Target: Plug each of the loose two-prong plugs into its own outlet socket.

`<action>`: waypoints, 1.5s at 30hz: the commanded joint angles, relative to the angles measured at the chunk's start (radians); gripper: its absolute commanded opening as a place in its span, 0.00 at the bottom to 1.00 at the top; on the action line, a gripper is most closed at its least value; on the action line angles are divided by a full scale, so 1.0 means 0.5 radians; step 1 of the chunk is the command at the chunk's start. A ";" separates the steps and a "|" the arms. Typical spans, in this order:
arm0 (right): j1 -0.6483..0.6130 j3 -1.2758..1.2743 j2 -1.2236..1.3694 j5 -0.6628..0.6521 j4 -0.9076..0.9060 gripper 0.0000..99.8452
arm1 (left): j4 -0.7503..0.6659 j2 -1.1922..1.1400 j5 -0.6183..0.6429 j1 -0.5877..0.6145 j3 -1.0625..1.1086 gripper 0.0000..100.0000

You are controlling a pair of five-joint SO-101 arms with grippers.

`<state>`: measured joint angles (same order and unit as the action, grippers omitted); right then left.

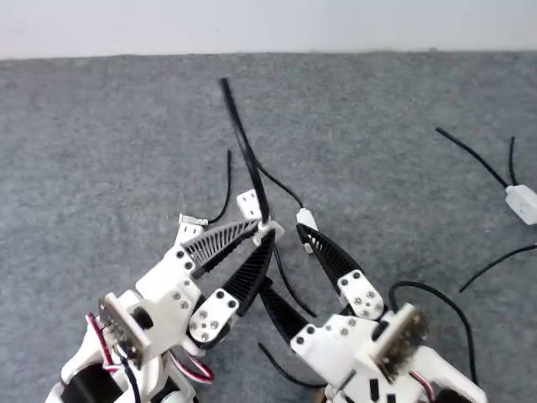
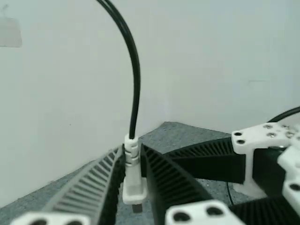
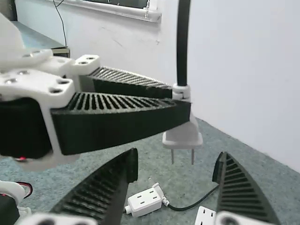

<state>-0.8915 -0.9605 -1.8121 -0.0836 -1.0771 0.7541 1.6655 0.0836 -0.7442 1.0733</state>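
Right gripper: the right gripper is sitting nearest, at 5 o'clock of the held plug, its fingers spreading wide and holding nothing.
Left gripper: the left gripper is reaching in from 7 o'clock, its fingers pinching the plug by its body.
Plug: the white two-prong plug is hanging above the mat, prongs pointing down and touching no socket. Its black cable is rising toward 12 o'clock.
Progress: I am judging the task as partway done. One plug is being carried and none is showing as seated, so lining up and pushing in are both remaining.
Nearest socket: the nearest socket is lying just beside the plug at 11 o'clock and is likely the closest target.
Side sockets: a second socket is lying at 9 o'clock. A third socket is lying at 3 o'clock, right by one right-gripper finger; touching or not, I cannot tell.
Far piece: a white piece with black leads is lying well apart at 3 o'clock; plug or socket, I cannot tell.
In the way: a loose cable is running between the right gripper's fingers, and a loop is curling by that arm. I am guessing either could be snagging a move.
Ground: the grey mat is running back to a pale wall.
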 commanded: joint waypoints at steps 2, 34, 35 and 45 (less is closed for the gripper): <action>-0.005 -0.021 -0.005 0.021 0.081 0.26 | -0.015 -0.015 -0.015 0.028 -0.038 0.01; 0.244 -0.025 -0.008 0.031 0.097 0.26 | 0.285 -0.015 -0.015 -0.101 -0.222 0.01; 0.244 -0.028 -0.008 0.028 0.112 0.26 | 0.295 -0.015 -0.015 -0.101 -0.222 0.01; 0.287 -0.028 -0.008 0.021 0.140 0.26 | 0.433 -0.015 -0.037 -0.095 -0.235 0.01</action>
<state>-0.7779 -0.9805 -1.8121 -0.0760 -1.0357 0.9551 1.6655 0.0806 -0.7825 0.9996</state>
